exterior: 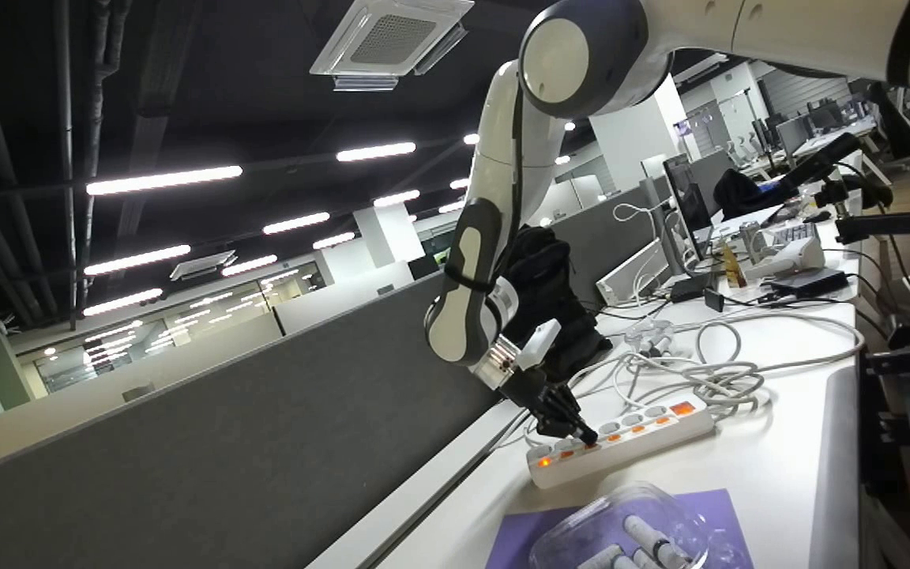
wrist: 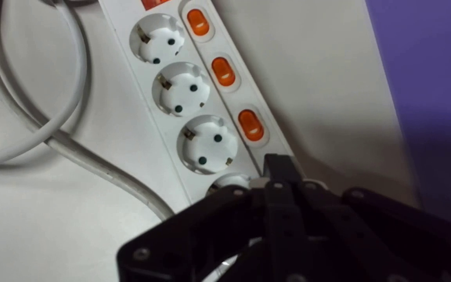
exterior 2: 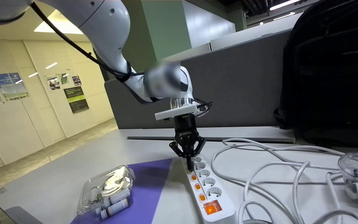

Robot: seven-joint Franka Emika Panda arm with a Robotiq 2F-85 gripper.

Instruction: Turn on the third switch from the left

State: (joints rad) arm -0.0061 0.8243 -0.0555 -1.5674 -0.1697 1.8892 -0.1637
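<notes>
while the gripper (exterior 2: 190, 168) points down at the white power strip (exterior 2: 203, 185), its fingers (exterior 2: 189, 163) are clenched tight together. they end right at the third switch (exterior: 590, 446) from the left as seen in an exterior view, mostly hiding it, so can't tell if it's actually pressed. leftmost switch (exterior: 545, 462) is glowing, so's the big orange switch (exterior 2: 212, 207) at the strip's other end. purple sheet (exterior 2: 151, 180) with a clear container (exterior 2: 107, 186) is nearby.
</notes>
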